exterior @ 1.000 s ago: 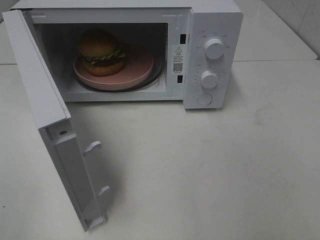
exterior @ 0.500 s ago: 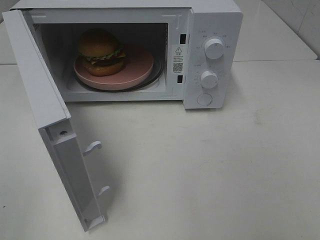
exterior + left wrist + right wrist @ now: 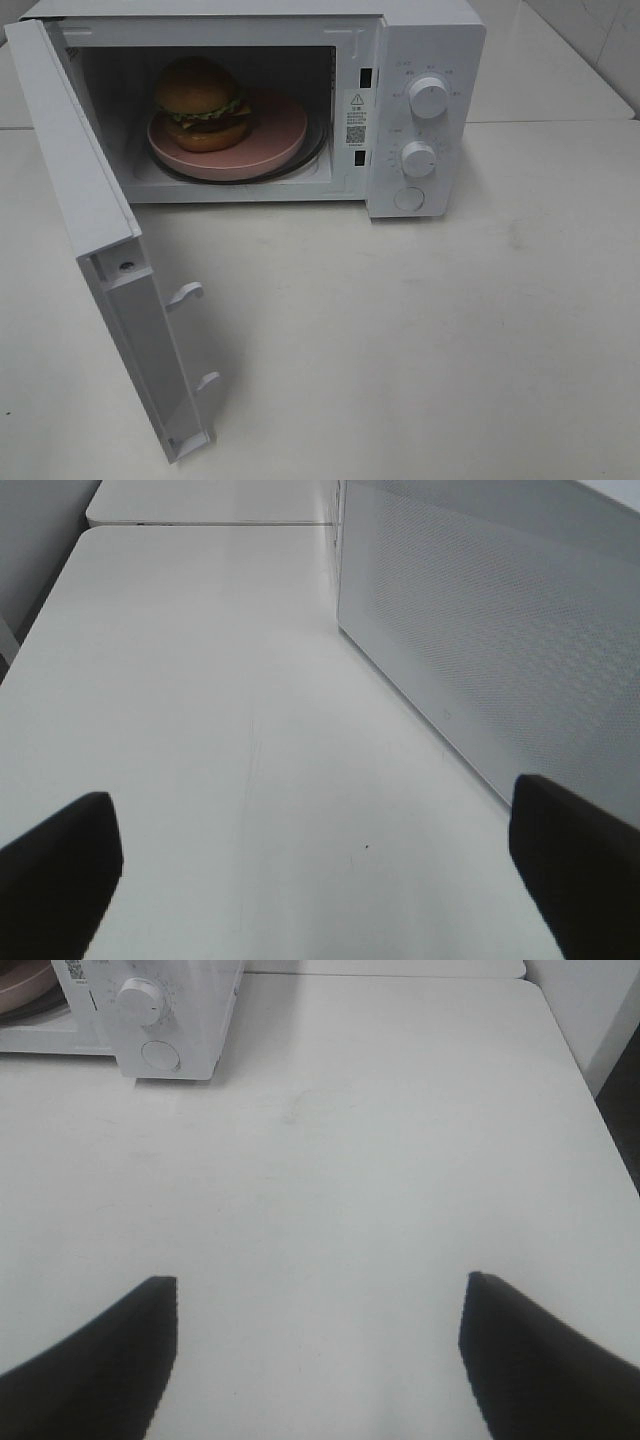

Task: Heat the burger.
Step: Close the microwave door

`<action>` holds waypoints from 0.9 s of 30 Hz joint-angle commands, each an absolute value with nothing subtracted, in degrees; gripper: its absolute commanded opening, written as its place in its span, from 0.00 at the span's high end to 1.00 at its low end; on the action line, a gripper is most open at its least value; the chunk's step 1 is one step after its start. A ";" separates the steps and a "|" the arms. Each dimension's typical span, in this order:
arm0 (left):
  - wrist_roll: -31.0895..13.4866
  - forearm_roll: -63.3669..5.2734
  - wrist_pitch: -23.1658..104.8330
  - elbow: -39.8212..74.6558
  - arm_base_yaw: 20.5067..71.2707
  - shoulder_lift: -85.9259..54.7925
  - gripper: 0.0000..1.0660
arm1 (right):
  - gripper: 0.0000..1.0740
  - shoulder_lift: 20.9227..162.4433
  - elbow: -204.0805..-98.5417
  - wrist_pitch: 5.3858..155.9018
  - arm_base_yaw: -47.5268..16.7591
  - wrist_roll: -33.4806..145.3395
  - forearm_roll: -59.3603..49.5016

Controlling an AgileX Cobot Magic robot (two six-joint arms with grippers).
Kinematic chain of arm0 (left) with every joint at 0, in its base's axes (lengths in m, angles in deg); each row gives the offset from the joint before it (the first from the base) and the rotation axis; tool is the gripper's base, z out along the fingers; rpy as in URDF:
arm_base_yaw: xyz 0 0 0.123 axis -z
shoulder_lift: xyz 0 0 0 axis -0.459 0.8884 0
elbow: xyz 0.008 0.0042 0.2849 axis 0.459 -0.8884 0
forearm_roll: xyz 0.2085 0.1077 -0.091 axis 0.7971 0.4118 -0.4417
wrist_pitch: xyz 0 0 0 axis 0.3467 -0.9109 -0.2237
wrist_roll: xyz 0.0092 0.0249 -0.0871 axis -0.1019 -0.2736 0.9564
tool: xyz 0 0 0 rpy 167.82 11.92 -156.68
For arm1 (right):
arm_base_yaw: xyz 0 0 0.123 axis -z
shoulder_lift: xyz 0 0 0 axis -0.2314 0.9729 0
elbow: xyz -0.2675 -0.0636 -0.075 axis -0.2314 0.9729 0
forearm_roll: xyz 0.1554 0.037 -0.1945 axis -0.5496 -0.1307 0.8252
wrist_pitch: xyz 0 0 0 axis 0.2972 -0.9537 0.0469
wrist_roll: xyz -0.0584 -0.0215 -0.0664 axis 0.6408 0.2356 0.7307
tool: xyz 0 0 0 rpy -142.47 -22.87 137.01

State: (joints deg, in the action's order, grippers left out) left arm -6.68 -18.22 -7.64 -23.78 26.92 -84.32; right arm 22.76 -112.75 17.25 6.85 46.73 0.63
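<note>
One burger (image 3: 200, 103), left side of plate (image 3: 278, 135), inside microwave (image 3: 430, 50) (door (image 3: 80, 190) wide open). Both left tool (image 3: 315, 875) and right tool (image 3: 318, 1360) released, empty, over counter (image 3: 450, 330).

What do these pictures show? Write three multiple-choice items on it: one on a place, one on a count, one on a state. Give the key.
1. Where does the burger lie?
A) on the pink plate inside the microwave
B) in a bowl
C) on the microwave's roof

2. How many dial knobs does the control panel carry?
A) one
B) two
C) four

3. How does the microwave door stand?
A) shut
B) swung wide open
C) taken off

Key:
1 A: it sits on the plate in the cavity.
2 B: one knob stands above the other, over a flat round button.
3 B: the door stands out from the front, leaving the cavity exposed.
</note>
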 commanded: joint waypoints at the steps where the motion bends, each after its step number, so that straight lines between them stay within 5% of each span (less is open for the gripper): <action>1: -6.45 -18.16 -5.00 -21.94 27.27 -83.69 0.10 | 0.31 21.21 -112.69 17.88 7.36 46.56 0.57; 8: -6.45 -18.28 0.27 -21.60 27.27 -77.79 0.25 | 0.31 21.21 -112.69 17.88 7.36 46.56 0.57; 9: -6.45 -18.28 1.87 -21.72 27.27 -75.73 0.36 | 0.31 21.21 -112.69 17.88 7.36 46.56 0.57; 11: -6.45 -18.28 2.39 -21.72 27.27 -74.58 0.41 | 0.31 21.21 -112.69 17.88 7.36 46.56 0.57; 12: -6.45 -18.28 3.88 -21.72 27.27 -72.23 0.53 | 0.31 21.21 -112.69 17.88 7.36 46.56 0.57; 14: -6.45 -18.28 4.57 -21.72 27.27 -71.32 0.58 | 0.31 21.21 -112.69 17.88 7.36 46.56 0.57; 16: -6.45 -18.16 7.77 -21.72 27.27 -66.10 0.86 | 0.31 21.21 -112.69 17.88 7.36 46.56 0.57; 19: -6.51 -17.99 10.52 -21.83 27.27 -62.09 1.00 | 0.31 21.21 -112.69 17.88 7.36 46.56 0.57; 27: -10.52 -18.50 27.66 -28.76 27.27 -55.96 1.00 | 0.31 21.21 -112.69 17.88 7.36 46.62 0.57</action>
State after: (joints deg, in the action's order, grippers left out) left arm -8.63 -18.22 20.38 -25.73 26.92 -57.05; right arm 22.76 -112.75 17.25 6.85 46.73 0.63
